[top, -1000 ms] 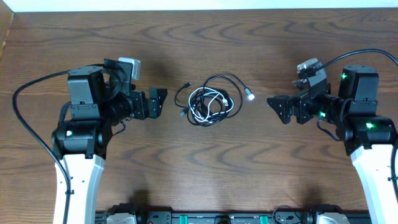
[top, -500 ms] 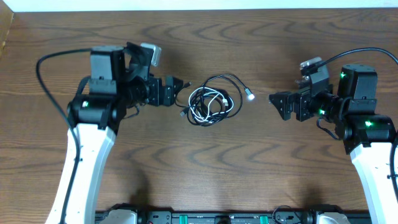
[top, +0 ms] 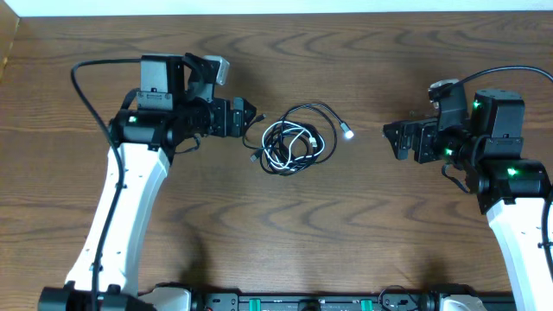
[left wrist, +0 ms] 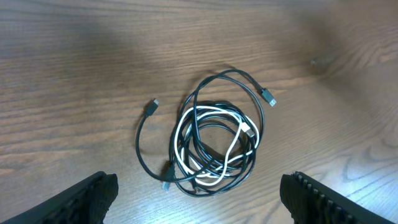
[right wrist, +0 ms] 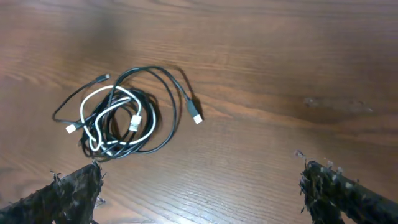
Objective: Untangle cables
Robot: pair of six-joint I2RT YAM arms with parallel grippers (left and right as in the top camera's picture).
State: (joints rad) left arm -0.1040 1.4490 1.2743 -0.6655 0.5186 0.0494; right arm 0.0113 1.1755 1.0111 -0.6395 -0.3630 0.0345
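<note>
Dark wood-grain desk (top: 285,242), bare except for the work piece.

Both arms were at mid-desk height, wrists pointed inward at each other. The left claw (top: 249,119) was released and empty, just beside the bundle's left edge. The right claw (top: 390,141) was also spread and empty, well apart from the bundle.

The cables (top: 294,138) lay flat at desk centre between the two claws, coiled into one loose bundle. The black cable (left wrist: 219,73) formed the outer loops, and the white cable (left wrist: 178,140) was threaded inside them. Exactly where white passed under black could not be resolved, possibly at several crossings.

Judged step: approach, no grasp made yet.

The next move calls for a free end. The black plug (left wrist: 268,98) on the right-arm side and the thin black tail (left wrist: 152,106) both lay clear of the coil. One claw should pinch an end low against the desk, with the other steadying the coil.
</note>
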